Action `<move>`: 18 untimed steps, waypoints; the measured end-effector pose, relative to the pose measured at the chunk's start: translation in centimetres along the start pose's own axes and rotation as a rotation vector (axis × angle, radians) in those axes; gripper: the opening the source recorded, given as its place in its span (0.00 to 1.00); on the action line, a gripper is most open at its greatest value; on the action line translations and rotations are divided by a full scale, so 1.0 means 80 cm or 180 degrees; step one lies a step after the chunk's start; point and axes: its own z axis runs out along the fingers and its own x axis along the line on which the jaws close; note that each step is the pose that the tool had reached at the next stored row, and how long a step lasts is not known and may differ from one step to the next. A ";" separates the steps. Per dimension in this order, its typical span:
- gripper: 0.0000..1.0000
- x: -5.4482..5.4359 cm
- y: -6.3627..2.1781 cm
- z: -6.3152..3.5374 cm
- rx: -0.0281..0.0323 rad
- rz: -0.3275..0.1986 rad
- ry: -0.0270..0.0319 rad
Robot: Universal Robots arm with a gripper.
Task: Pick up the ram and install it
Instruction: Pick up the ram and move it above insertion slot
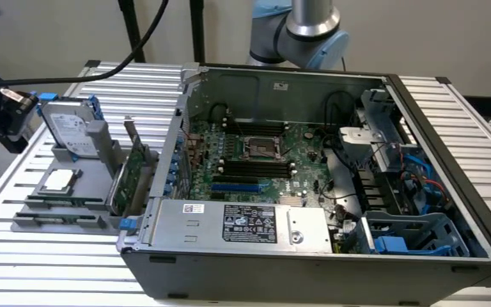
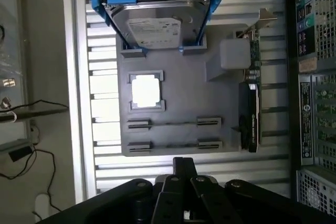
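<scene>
Two views serve me at this moment, and each one gives something different.

The exterior view gives me the inside of the open computer case (image 1: 314, 211), which lies on the slatted counter (image 1: 49, 268). I see the motherboard (image 1: 301, 150) and its black memory slots (image 1: 254, 167). Part of the arm (image 1: 307, 29) rises behind the case. On the exterior view's left of the case sits a grey tray (image 1: 36, 225).

The wrist view looks down on this tray (image 2: 184, 82) and makes its layout clear. A hard drive (image 2: 157, 24) with blue rails stands at one end, and an expansion card (image 2: 251, 108) stands along the side next to the case. A processor chip (image 2: 146, 90) lies in a square pocket. The ram (image 2: 173, 125) stands on its long edge between two pairs of clips, in the row just beside the chip. A second stick (image 2: 173, 144) seems to stand in the next row, but I cannot be sure.

The gripper (image 2: 184, 165) hangs over the counter near the tray edge closest to these rows, apart from the ram. It is closed.
</scene>
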 end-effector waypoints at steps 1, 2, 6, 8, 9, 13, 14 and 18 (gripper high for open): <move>0.00 0.000 0.000 0.001 0.0000 -0.0057 0.0003; 0.00 0.000 0.000 0.002 0.0000 -0.0116 0.0006; 0.00 0.000 -0.001 0.007 0.0001 -0.0347 0.0020; 0.00 0.000 -0.001 0.010 0.0001 -0.0465 0.0027; 0.00 0.000 -0.001 0.011 0.0001 -0.0520 0.0030; 0.00 0.000 -0.001 0.016 0.0001 -0.0754 0.0043; 0.00 0.000 -0.001 0.017 0.0001 -0.0811 0.0046; 0.00 0.000 -0.001 0.022 0.0002 -0.1043 0.0059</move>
